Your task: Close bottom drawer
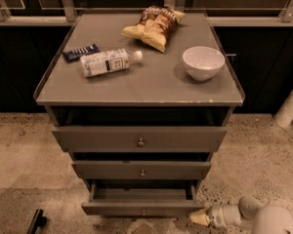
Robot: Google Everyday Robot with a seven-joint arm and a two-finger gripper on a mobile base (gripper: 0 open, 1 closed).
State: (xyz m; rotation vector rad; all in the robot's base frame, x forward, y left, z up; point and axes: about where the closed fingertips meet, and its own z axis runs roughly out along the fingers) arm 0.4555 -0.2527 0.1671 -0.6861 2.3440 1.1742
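You find the bottom drawer (141, 208) at the foot of the cabinet, pulled out furthest of the three, its slim front panel standing forward of the middle drawer (141, 169) above and its empty tray showing behind the panel; that gap is what you have to close. The gripper (199, 217) sits low at the right, just beside the right end of that front panel and at about its height; it appears placed there so a push toward the cabinet can meet the panel squarely, though you cannot tell whether it touches the panel yet; it is clenched shut; it carries nothing that you can see.

The top drawer (140, 139) also stands slightly forward, but that is not your job here. On the worktop (136, 97) a bottle (107, 61) lies on its side beside a blue snack bar (80, 51), with a bag of chips (154, 26) at the back and a white bowl (203, 62) to the right; the bottle could roll, so push gently, without jolting the cabinet.
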